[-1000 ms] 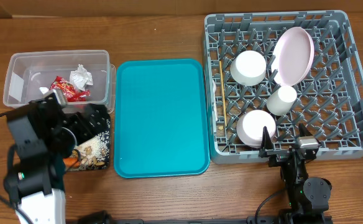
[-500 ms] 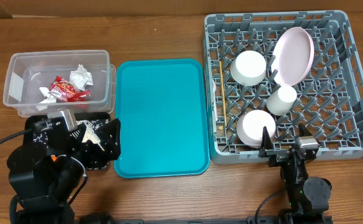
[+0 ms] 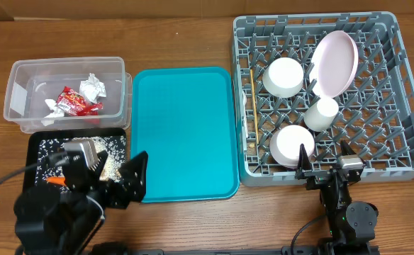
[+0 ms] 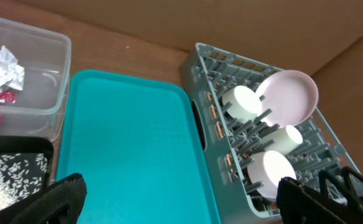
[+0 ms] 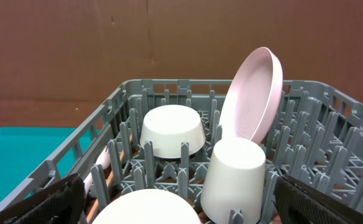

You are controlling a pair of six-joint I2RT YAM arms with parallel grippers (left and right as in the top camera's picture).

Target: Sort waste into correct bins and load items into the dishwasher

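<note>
**Both tools spread wide and empty; waste lies in the bins, dishes stand in the rack.**

The left tool (image 4: 184, 208) is fully open and grips nothing. It hangs over the near left corner of the teal tray (image 3: 186, 134). The black tray (image 3: 40, 142), with its loose rice (image 3: 104, 156), lies just to the tool's left. Beyond that, the clear tub (image 3: 15, 99) holds a red wrapper (image 3: 76, 103) and a paper wad (image 3: 92, 87). The right tool (image 5: 188, 205) is equally wide and empty at the near edge of the dish rack (image 3: 405, 85). Ahead of it are an upturned bowl (image 5: 172, 129), a cup (image 5: 234, 174) and the pink plate (image 5: 251, 99), which leans on pegs. The dishes are probably stiff, smooth and slippery, best pinched at a rim. The wrapper and wad are probably light and crushable, and would take a grip anywhere.
</note>
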